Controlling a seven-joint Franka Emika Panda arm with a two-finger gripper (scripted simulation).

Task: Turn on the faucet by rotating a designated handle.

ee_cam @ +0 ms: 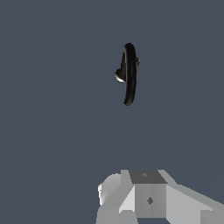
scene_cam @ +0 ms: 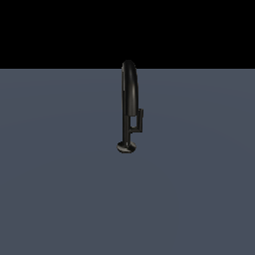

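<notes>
The glossy black faucet stands upright on the grey surface, its narrow arch rising from a small round base. The handle, a short thin bar on a small stub, sits beside the stem on the exterior view's right. The exterior view shows no arm. From above, the wrist view shows the faucet as a thin arc, with a bit of the handle poking out at its side. Grey blocks of my gripper show at the frame edge, well away from the faucet. Its fingers are not distinguishable.
A flat grey-blue surface spreads around the faucet in both views. Black background lies beyond its far edge in the exterior view. No other objects show.
</notes>
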